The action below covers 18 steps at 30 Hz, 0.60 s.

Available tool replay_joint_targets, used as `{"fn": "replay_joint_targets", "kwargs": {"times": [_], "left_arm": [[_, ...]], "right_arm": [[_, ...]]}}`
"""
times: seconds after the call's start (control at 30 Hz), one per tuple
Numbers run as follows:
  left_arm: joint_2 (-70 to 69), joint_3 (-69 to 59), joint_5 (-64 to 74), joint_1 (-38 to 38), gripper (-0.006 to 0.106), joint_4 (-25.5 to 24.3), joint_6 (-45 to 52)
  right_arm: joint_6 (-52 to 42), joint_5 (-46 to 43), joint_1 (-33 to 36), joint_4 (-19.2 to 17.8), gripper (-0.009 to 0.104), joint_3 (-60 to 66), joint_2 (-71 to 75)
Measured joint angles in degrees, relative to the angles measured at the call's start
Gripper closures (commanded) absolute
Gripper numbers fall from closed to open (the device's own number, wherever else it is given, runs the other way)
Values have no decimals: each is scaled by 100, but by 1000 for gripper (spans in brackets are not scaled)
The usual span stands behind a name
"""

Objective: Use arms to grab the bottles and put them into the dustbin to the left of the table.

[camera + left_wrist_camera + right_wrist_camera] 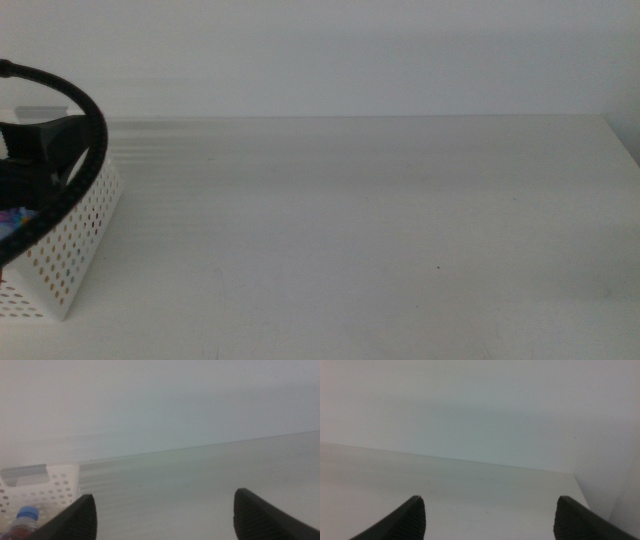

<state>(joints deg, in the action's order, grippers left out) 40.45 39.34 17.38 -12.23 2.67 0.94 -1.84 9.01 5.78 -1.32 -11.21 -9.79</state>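
The dustbin [70, 255] stood at the left edge of the middle view on the white tabletop [380, 230], its perforated wall facing the camera. The left arm [50, 150] and its black cable curved over the bin at the upper left, hiding part of the rim. In the left wrist view, the left end effector [165, 517] had its jaws spread wide apart, holding nothing; the bin [47, 485] sat in the lower left of that frame with a blue-capped bottle [22, 520] inside it. The right end effector [490, 517] likewise had its jaws wide apart and empty over bare tabletop; it was out of the middle view.
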Motion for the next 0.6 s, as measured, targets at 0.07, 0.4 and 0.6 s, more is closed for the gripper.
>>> {"fn": "replay_joint_targets", "kwargs": {"times": [0.07, 0.4, 0.6], "left_arm": [[0, -37, -6, 0, 10, 0, 0], [-766, -932, -25, 8, 10, -101, -4], [-1925, -2022, -25, 486, 10, -390, -4]], "right_arm": [[0, 0, 0, 0, 28, 0, 0], [0, 0, -4, 0, 28, 2, 0], [0, 47, -207, 0, 28, 186, 223]]}}
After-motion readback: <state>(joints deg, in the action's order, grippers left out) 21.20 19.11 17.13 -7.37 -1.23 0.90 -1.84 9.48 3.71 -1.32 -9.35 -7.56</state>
